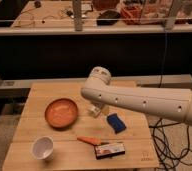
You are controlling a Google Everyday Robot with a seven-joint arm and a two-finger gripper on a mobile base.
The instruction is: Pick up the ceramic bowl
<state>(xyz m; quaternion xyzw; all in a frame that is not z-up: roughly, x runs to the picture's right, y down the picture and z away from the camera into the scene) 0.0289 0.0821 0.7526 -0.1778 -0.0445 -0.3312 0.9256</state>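
Tool (94, 110) over wooden table (43, 93).

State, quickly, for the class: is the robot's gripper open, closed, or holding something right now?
Gripper: cannot be told; it hangs beneath the arm, just right of the orange bowl.

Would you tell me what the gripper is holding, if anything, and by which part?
Nothing seems held: the gripper hangs just right of the orange ceramic bowl, not gripping it.
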